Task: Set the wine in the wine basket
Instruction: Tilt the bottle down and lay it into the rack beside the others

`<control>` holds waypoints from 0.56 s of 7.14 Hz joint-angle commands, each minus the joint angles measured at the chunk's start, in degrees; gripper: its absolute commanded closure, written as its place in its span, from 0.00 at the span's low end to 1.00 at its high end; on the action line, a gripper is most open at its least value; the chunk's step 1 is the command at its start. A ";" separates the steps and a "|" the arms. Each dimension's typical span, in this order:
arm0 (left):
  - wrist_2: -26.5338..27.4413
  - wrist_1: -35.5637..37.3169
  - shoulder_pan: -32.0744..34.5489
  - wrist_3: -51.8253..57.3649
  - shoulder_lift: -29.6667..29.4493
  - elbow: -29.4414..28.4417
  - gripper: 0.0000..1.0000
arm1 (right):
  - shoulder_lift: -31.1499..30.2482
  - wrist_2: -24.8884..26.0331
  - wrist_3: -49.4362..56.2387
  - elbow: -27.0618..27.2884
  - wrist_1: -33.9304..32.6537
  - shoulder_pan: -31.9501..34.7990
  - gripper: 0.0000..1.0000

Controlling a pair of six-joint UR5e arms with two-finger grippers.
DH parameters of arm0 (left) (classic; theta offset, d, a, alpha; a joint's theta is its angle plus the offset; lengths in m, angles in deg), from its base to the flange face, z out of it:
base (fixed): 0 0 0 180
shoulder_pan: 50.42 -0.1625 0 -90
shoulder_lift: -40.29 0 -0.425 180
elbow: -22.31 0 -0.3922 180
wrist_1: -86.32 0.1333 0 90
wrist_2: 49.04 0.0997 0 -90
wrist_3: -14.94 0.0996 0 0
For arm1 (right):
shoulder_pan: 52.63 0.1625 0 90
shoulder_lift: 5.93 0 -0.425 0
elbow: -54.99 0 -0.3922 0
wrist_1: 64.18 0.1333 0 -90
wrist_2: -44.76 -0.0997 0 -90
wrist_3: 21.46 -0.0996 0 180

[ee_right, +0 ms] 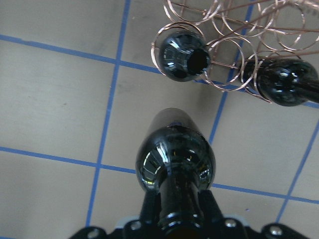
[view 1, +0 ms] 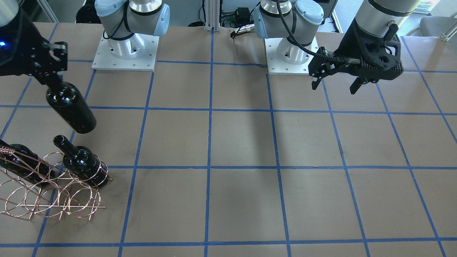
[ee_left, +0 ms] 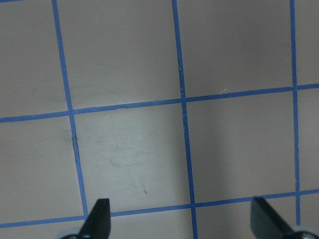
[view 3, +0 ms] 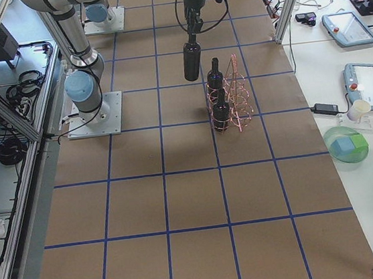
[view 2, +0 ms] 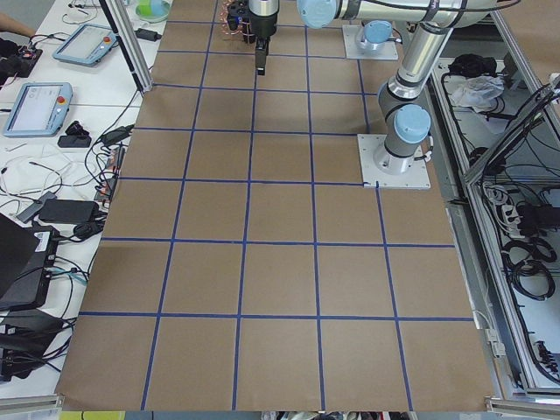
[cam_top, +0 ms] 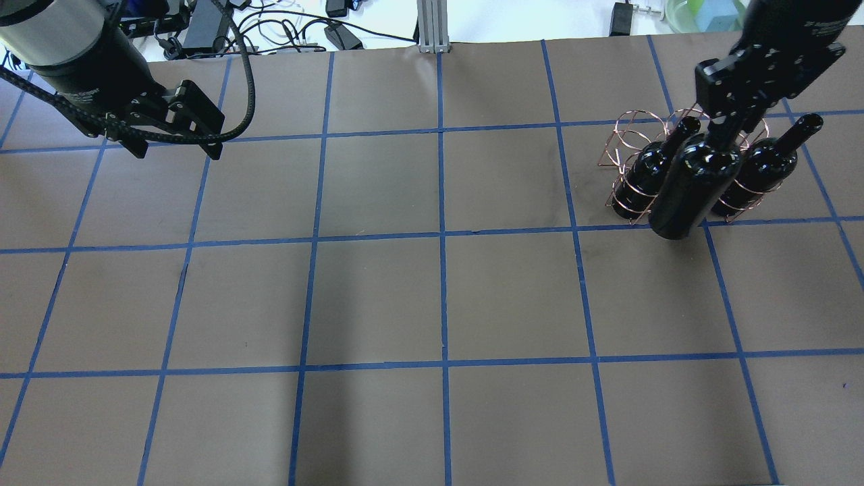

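Wine (view 1: 71, 107) hangs from the right gripper (view 1: 53, 79), and you can see that the two fingers are clamped on its slim neck, with the heavy bottom end pointing down. The bottle is a little tilted and it is not inside the wine basket (view 1: 53, 200); it hangs beside the basket, on the side nearer to the robot's base. In the right wrist view the copper loops lie just beyond the glossy shoulder of the bottle. Two loops of the basket are already filled: a second bottle (view 1: 84, 164) lies in the loop nearer the middle of the table (view 1: 242, 142), and a third bottle (view 1: 21, 167) lies in a loop toward the table's end, both with necks slanting upward. The left gripper (view 1: 335, 84) is well apart from all this, over the other half of the table. Its fingers stand apart and hold nothing, and its wrist view shows you only brown paper and blue tape lines between the fingertips.
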 commanded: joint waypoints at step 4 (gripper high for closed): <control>-0.04 0.00 0.00 0.00 0.00 0.09 0.00 | 1.96 -1.40 9.21 -2.58 -6.17 -5.41 1.00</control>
